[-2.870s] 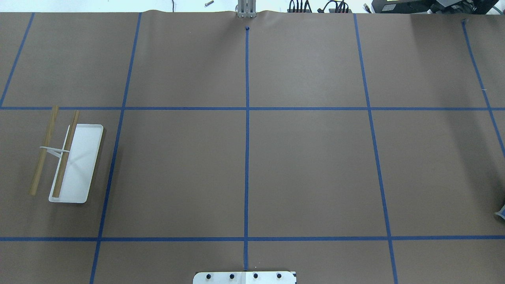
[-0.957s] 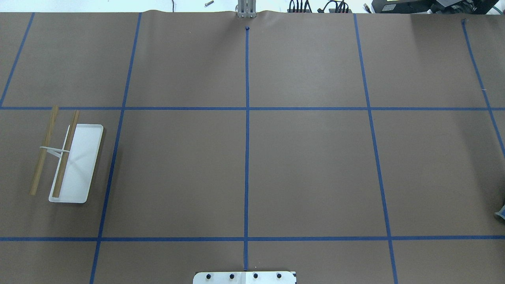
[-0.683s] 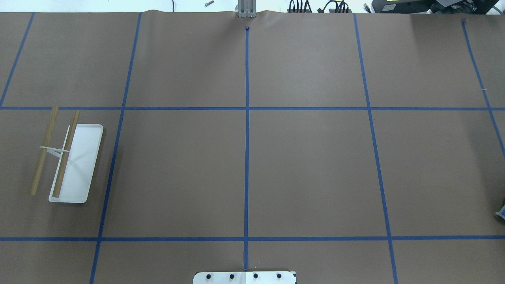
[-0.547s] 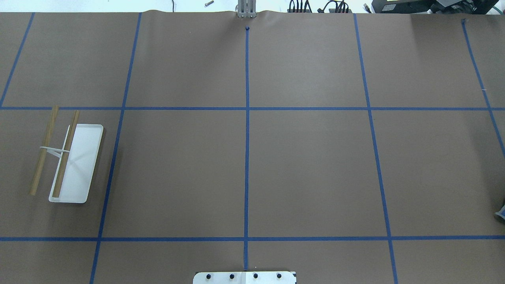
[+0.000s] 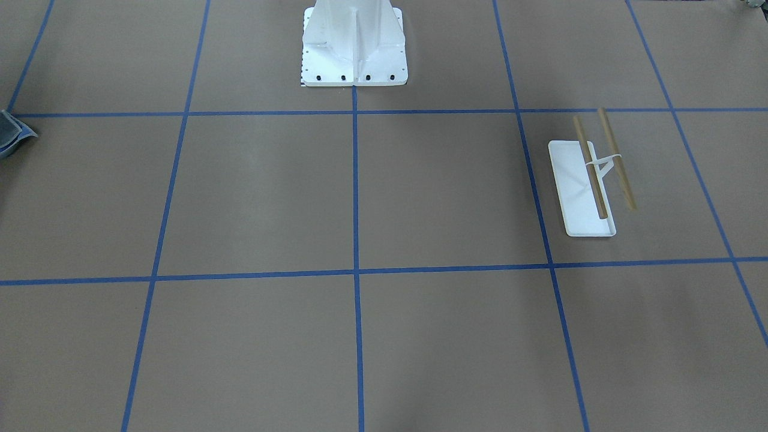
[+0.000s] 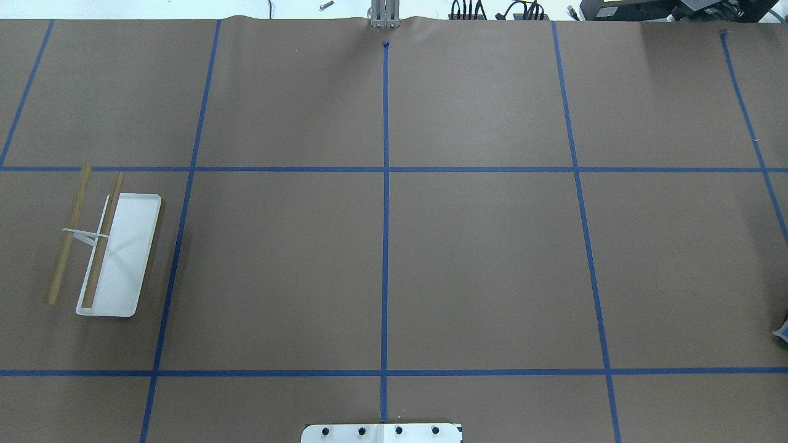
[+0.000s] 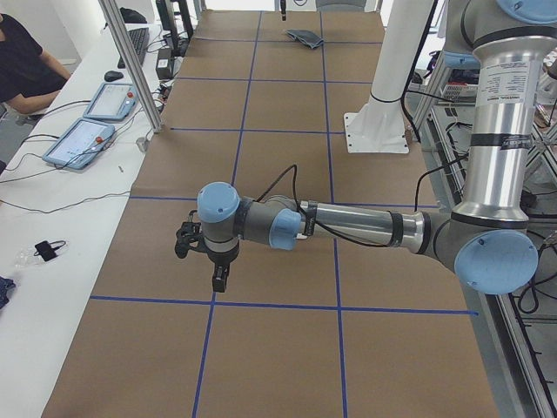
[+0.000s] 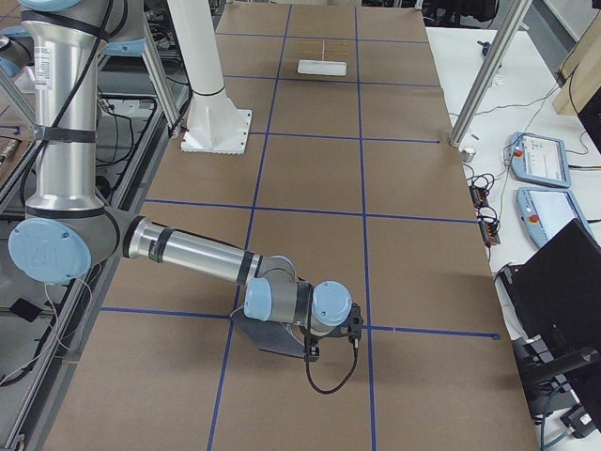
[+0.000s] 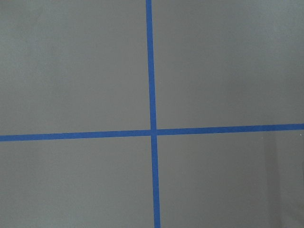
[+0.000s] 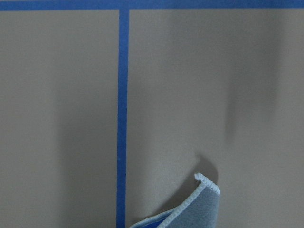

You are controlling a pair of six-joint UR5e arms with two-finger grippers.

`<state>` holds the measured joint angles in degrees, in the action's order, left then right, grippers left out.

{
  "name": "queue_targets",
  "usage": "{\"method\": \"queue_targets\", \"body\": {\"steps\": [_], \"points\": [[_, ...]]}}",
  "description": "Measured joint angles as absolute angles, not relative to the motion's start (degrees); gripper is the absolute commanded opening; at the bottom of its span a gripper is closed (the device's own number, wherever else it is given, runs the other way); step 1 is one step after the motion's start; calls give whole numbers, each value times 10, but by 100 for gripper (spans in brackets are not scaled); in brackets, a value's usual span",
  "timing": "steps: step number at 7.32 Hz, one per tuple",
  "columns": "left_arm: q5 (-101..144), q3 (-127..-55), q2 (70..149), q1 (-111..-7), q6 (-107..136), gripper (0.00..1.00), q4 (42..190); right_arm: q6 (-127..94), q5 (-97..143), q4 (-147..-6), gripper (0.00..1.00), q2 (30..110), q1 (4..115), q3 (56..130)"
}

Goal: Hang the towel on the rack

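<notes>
Across the table from the robot, you look down on a brown table gridded with blue tape. The towel lies at that view's left edge with one side curled up. The rack stands well apart from it on the right, the towel not yet on it. A white pedestal sits at the top middle, by the robot's edge.

From overhead, you find the rack at far left, a sliver of towel at the right edge, and the foot of the pedestal at the bottom.

From the left end, the left claw points down over plain paper; you cannot tell whether it is parted or clenched. The towel lies at the far end. A person sits by two tablets on a side bench.

From the right end, the right claw hangs well above the towel; it does not yet grasp the cloth. The rack is far down the table.

On the left wrist view you get paper and a tape crossing. On the right wrist view the towel shows a lifted corner with light trim and a blue underside, beside a tape line.
</notes>
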<state>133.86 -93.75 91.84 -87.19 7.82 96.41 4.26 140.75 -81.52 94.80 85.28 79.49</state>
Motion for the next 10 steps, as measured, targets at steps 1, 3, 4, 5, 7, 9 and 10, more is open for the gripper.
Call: {"method": "queue_targets", "body": {"steps": [1,3,4,5,7,9,10], "points": [[1339,-938,920,-872,78,98,964,45,1406,-814,100,949,837,792],[1339,-937,924,-872,78,98,964,47,1404,-811,100,950,814,784],[1339,-937,926,-872,78,98,964,48,1405,-803,100,951,809,773],[1339,-936,929,-872,78,98,964,48,1406,-785,100,952,808,755],[1339,-935,933,-872,78,98,963,46,1408,-743,100,953,807,717],[1339,-933,936,-871,78,98,963,44,1412,-728,96,954,807,708],[1339,-932,937,-871,78,98,963,43,1413,-726,72,954,807,709]]}}
